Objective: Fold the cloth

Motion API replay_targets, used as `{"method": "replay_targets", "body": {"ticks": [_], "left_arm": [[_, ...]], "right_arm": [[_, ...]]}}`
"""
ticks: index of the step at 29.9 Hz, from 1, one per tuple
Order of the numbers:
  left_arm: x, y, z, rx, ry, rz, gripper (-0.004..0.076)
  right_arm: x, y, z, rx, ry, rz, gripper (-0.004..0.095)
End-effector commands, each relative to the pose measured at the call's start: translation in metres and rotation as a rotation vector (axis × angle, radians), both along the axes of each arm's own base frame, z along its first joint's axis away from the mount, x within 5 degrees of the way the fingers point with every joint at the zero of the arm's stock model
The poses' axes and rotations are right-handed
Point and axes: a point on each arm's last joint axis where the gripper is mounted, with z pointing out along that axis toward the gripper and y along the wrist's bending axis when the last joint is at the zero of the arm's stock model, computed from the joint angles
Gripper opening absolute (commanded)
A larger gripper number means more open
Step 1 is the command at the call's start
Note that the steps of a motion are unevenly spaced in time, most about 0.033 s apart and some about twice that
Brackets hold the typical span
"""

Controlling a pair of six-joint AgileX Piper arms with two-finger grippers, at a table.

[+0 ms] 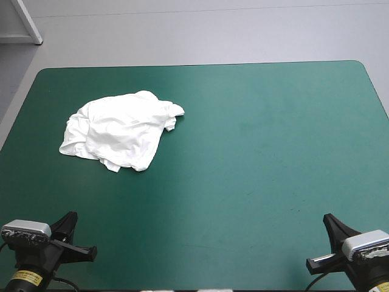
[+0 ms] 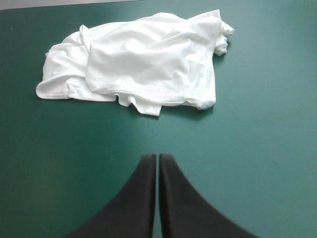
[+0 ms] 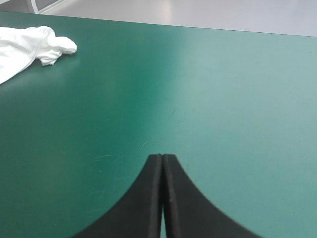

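The white T-shirt [image 1: 118, 131] lies as a crumpled heap on the left half of the teal-green table, toward the far side. In the left wrist view the T-shirt [image 2: 143, 64] sits well ahead of my left gripper [image 2: 157, 157], whose black fingers meet in one pointed arch, shut and empty. My left gripper [image 1: 72, 218] rests at the near left corner. My right gripper [image 3: 162, 157] is also shut on nothing, at the near right corner [image 1: 328, 218]. Only a sleeve end of the T-shirt [image 3: 29, 47] shows far off to its side.
The teal-green cover [image 1: 261, 158] stretches bare across the middle and right of the table. A pale grey floor lies beyond the far edge, with a white frame [image 1: 24, 21] at the far left corner.
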Motion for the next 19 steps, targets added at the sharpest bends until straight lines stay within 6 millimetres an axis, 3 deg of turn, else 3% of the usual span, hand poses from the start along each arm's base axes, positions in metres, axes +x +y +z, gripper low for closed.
{"method": "replay_targets", "body": {"ticks": [1,11,19], "left_arm": [[0.003,0.0,0.013,-0.02,-0.076,-0.002,0.0019],[0.003,0.0,0.015,-0.019,-0.074,-0.002,0.002],[0.023,-0.002,0.051,-0.016,-0.044,-0.002,0.0056]], "right_arm": [[0.001,-0.001,0.015,0.017,-0.081,-0.015,-0.0017],[0.001,-0.001,0.015,0.017,-0.081,-0.015,-0.0017],[0.001,-0.001,0.015,0.017,-0.081,-0.015,-0.0017]]}}
